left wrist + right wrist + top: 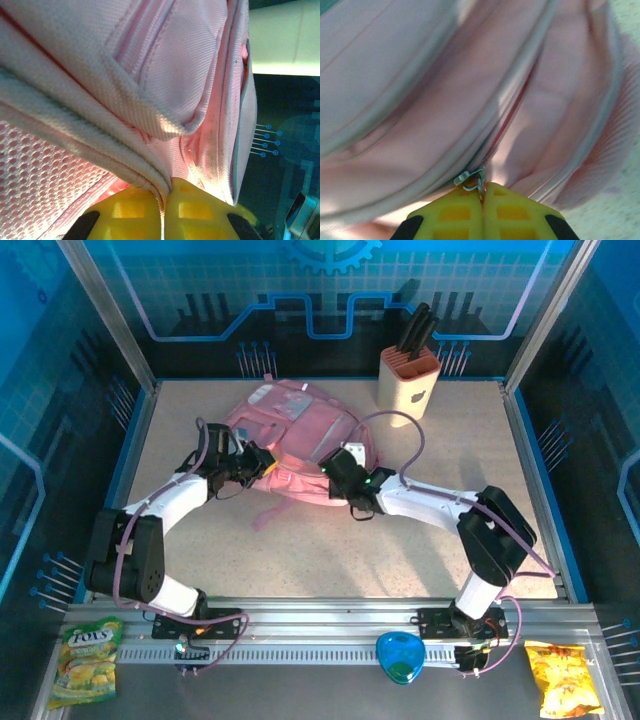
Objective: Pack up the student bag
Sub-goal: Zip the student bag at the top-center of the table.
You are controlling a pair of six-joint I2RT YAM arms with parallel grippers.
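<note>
The student bag [290, 425], a soft pink backpack, lies at the middle of the table toward the back. My left gripper [262, 462] is at its near left side, yellow jaws shut on a piped seam of the bag [161, 192], with pink mesh [45, 170] to the left. My right gripper [330, 468] is at the bag's near right side. Its yellow fingers [450, 215] are pressed together on a small metal zipper pull [470, 179] of the student bag [435, 90].
A tan knife block [408, 380] with black handles stands at the back right. On the near rail lie a green Fox's candy bag [87, 658], a blue-green heart-shaped case [402, 658] and a yellow snack bag [560, 678]. Blue walls enclose the table.
</note>
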